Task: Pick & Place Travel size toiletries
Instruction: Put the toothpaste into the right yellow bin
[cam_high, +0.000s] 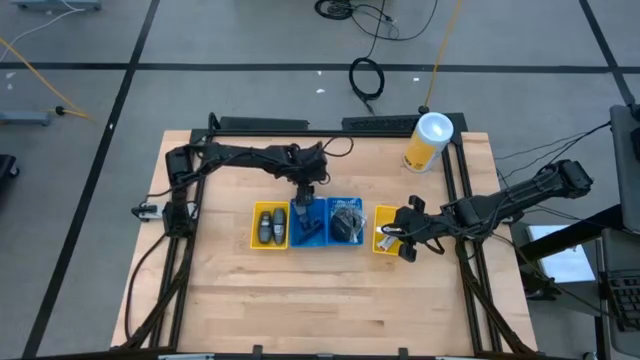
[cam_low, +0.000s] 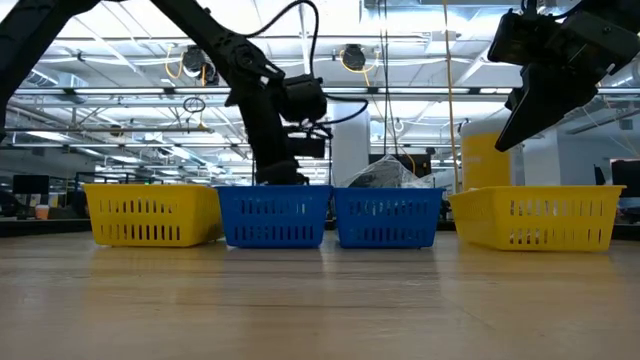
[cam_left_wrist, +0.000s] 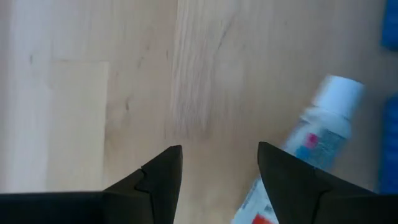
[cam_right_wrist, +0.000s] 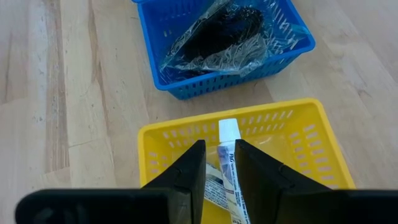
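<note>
My left gripper (cam_high: 304, 198) (cam_left_wrist: 217, 171) is open and points down over bare wood, just beyond the far rim of the left blue bin (cam_high: 310, 224). A white tube with a white cap and a blue-and-red label (cam_left_wrist: 320, 140) lies flat on the table beside one of its fingers. My right gripper (cam_high: 402, 240) (cam_right_wrist: 219, 165) hovers well above the right yellow bin (cam_right_wrist: 298, 112), its fingers a narrow gap apart. White tubes (cam_right_wrist: 229, 152) lie in that bin below it. A clear-wrapped dark bundle (cam_right_wrist: 224, 31) sits in the right blue bin. Dark bottles (cam_high: 270, 225) lie in the left yellow bin.
Four small bins stand in a row across the table's middle: yellow, blue, blue, yellow (cam_low: 150, 215) (cam_low: 275, 215) (cam_low: 390, 215) (cam_low: 540, 215). A tall yellow canister with a white lid (cam_high: 428, 142) stands near the far right corner. Bare wood lies on the near side of the bins.
</note>
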